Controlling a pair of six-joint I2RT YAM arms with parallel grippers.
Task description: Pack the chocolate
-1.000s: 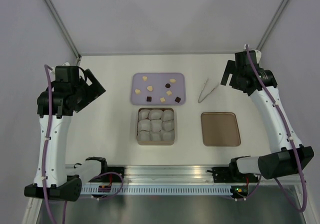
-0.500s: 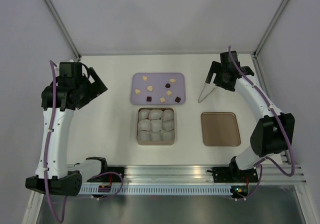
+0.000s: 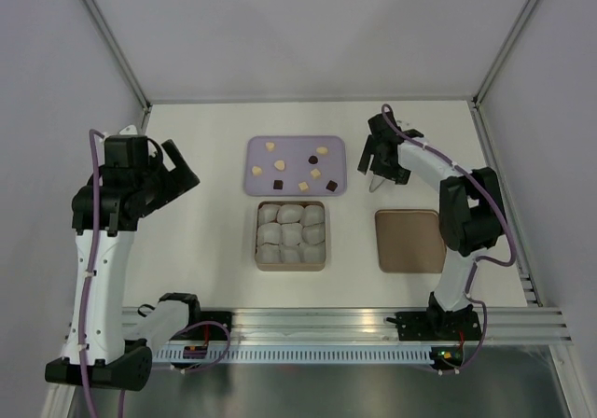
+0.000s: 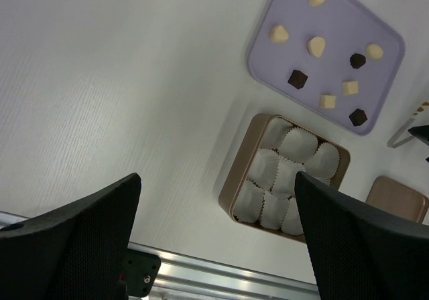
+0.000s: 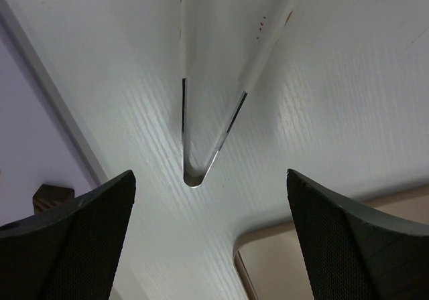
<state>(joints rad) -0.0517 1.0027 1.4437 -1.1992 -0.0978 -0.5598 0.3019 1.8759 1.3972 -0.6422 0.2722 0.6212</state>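
The chocolate lies on a lavender tray (image 3: 297, 147): several cream pieces (image 3: 279, 164) and three dark squares (image 3: 277, 184). The tray (image 4: 335, 25) also shows in the left wrist view, with cream pieces (image 4: 316, 45) and dark pieces (image 4: 297, 79). My left gripper (image 3: 177, 171) is open and empty, high over the table left of the tray. My right gripper (image 3: 379, 164) is open, low over the metal tongs (image 3: 374, 185). In the right wrist view the tongs (image 5: 208, 112) lie between and ahead of my fingers (image 5: 67, 240), untouched. One dark piece (image 5: 52, 196) shows at the tray's edge.
A brown box (image 3: 260, 267) full of white paper cups (image 3: 291, 234) sits in front of the tray; it also shows in the left wrist view (image 4: 238, 179). A brown lid (image 3: 410, 241) lies right of it, its corner in the right wrist view (image 5: 335, 246). Grey walls enclose the table.
My right arm has swung in from the back right and come down over the tongs. My left gripper has shifted slightly toward the near side.
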